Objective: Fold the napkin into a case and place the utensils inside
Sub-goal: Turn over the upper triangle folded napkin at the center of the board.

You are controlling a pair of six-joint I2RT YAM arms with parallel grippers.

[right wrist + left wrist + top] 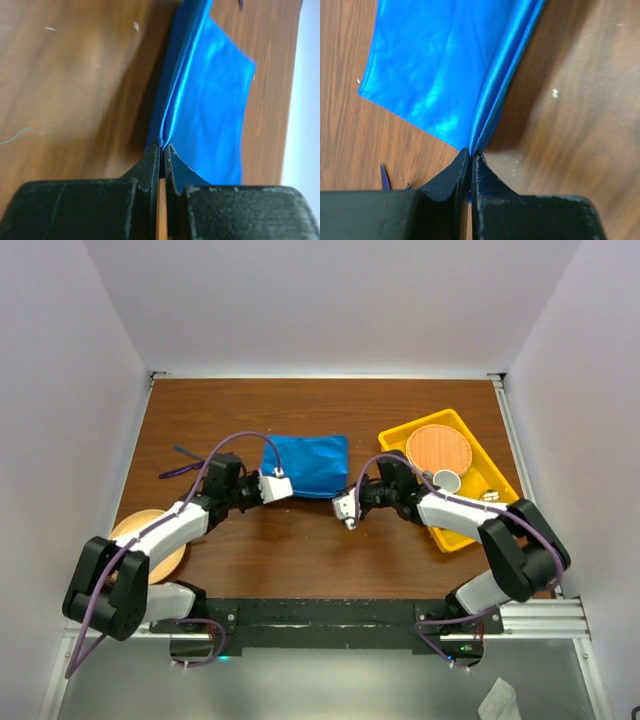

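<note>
The blue napkin (308,462) lies folded on the wooden table, its near edge lifted. My left gripper (289,490) is shut on the napkin's near left corner, and my right gripper (341,502) is shut on its near right corner. In the left wrist view the jaws (470,151) pinch a doubled fold of the cloth (435,65). In the right wrist view the jaws (162,146) pinch the same kind of fold (215,85). The thin blue and purple utensils (181,462) lie on the table to the left of the napkin. One tip shows in the left wrist view (384,176).
A yellow tray (452,540) at the right holds an orange round mat (438,448), a small cup (446,480) and gold cutlery (490,496). A wooden plate (133,526) sits at the near left, partly under my left arm.
</note>
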